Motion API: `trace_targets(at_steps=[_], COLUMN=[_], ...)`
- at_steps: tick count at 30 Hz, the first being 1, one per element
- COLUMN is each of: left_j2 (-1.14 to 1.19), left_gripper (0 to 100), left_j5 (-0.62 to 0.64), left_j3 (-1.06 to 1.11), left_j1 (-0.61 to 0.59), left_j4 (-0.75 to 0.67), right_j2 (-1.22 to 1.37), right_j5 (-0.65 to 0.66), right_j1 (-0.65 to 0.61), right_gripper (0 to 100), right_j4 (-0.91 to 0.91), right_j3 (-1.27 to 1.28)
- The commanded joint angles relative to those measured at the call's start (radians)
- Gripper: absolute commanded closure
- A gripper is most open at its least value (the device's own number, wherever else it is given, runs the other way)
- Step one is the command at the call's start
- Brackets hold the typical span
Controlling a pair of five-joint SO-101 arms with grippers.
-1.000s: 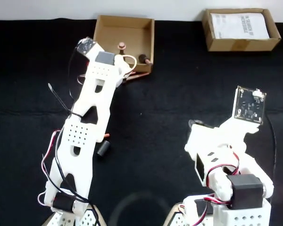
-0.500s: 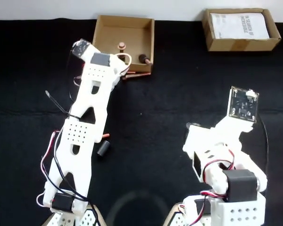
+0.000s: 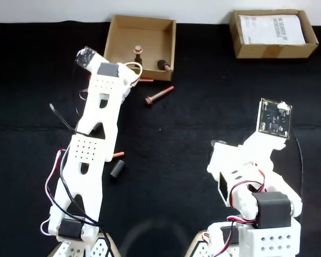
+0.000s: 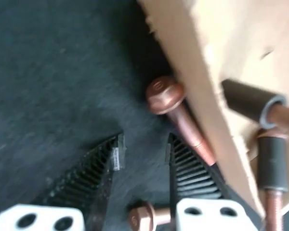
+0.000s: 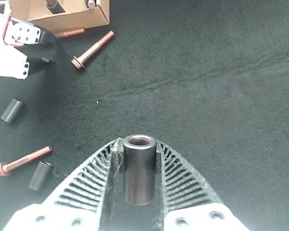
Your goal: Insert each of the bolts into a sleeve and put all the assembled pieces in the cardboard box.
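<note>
Looking down over the black table (image 3: 203, 107), we are seeing the cardboard box (image 3: 150, 35) sitting at the far edge with two assembled pieces (image 3: 138, 52) inside, near its front wall. A loose bolt (image 3: 159, 95) is lying on the table just in front of the box's right front corner. Its long axis is running diagonally, the head pointing back toward the left arm's side and the tip pointing at that corner.

The left gripper (image 4: 143, 147) is hovering beside the box's front wall, its fingers (image 4: 94, 171) standing apart and holding nothing. In its wrist view we are finding a second bolt (image 4: 183, 120) lying close along the outside of that wall, long axis parallel to it, flanged head just past the fingertips.

The right gripper (image 5: 138, 143) is sitting well apart from the box, its fingers clamping a dark sleeve (image 5: 138, 173). The dark sleeve's long axis is running along the fingers, its open bore showing at the fingertip end.

Beside the left arm, a third bolt (image 5: 24, 161) and a free sleeve (image 5: 40, 175) are lying close together, with a lone sleeve (image 5: 12, 110) lying apart from them. A second box (image 3: 267, 52) holding a sheet of paper is standing at the far right.
</note>
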Motion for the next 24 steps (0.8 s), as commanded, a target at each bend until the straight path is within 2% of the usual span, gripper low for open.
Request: trace_targets(at_steps=[1,10,15,19,24], left_j2=[-0.013,-0.033,-0.137,-0.194,-0.183], left_gripper=[84,84,84,84,84], left_j5=[0.006,0.002,-0.006,-0.08,-0.147], left_j3=[-0.093,-0.145,-0.139,-0.136,-0.116], left_j1=[0.005,0.05,0.14,0.205,0.206], left_j4=[0.058,0.071,0.1,0.094,0.092], right_j2=[-0.012,-0.016,-0.016,-0.016,-0.016], right_j5=[0.011,0.012,0.012,0.012,0.012], right_j1=[0.012,0.012,0.012,0.012,0.012], right_gripper=[99.2,99.2,99.2,99.2,99.2], right_j4=[-0.016,-0.054,-0.054,-0.054,-0.054], right_j3=[0.001,0.088,0.09,0.09,0.09])
